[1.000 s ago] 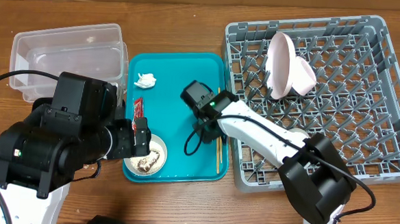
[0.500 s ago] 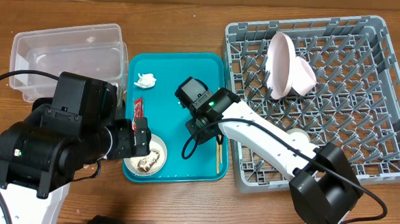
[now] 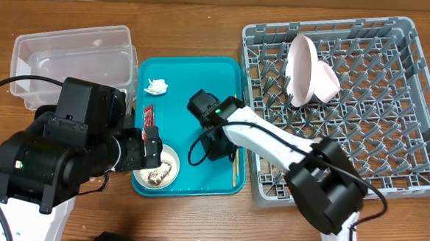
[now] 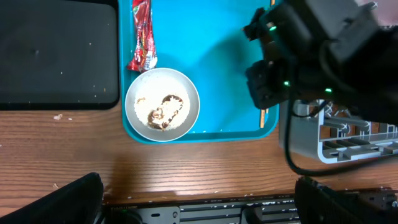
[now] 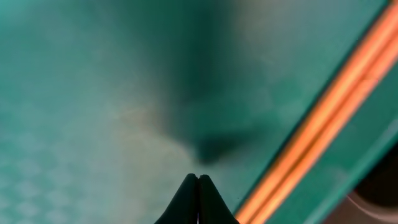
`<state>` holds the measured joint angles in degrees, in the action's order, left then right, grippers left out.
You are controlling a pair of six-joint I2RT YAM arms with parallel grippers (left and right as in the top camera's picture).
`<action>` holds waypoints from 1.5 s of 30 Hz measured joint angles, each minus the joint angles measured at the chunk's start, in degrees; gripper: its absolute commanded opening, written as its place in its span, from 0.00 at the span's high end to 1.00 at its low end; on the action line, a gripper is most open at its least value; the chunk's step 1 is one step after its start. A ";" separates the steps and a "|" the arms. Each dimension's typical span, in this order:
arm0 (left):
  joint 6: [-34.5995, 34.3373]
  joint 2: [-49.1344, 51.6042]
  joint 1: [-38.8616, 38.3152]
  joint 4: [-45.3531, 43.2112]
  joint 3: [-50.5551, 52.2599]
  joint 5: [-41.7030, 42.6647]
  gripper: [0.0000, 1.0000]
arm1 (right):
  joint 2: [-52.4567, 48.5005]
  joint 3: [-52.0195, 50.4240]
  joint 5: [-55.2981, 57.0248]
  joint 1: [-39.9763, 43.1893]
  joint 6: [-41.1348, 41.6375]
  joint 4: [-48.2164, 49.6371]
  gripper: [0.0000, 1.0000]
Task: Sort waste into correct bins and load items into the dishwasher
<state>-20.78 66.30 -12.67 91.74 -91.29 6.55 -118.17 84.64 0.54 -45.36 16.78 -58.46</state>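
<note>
Wooden tabletop [image 3: 195,219], mid toward near edge: my right tool [image 5: 198,185], tips pinched shut w/ nothing between, sits low over teal tray [image 5: 93,93] just beside chopsticks [image 5: 311,130], prob. positioned to grab them.

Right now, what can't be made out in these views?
Black tray: overhead, hidden under the left arm; left wrist, cut by the top and left edges.
Chopsticks: overhead and left wrist, upper part behind the right arm; right wrist, blurred.
Right gripper: overhead, hidden under its own wrist.
Red wrapper: left wrist, top end cut by the edge.
Bowl: overhead, left side covered by the left arm.
</note>
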 measured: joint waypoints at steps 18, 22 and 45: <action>0.00 0.00 0.00 0.02 0.00 0.00 0.00 | -0.39 0.07 -0.20 3.54 -2.69 -2.64 0.89; 0.00 0.00 0.00 0.00 0.00 0.00 0.00 | -0.39 0.07 4.33 2.27 -3.26 -2.73 0.85; 0.00 0.00 0.00 -0.02 0.00 0.00 0.00 | -0.07 1.16 -0.72 13.88 -8.52 4.42 0.50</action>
<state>-20.78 66.30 -12.67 91.72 -91.29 6.55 -118.24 85.80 -0.19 -31.48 8.25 -54.04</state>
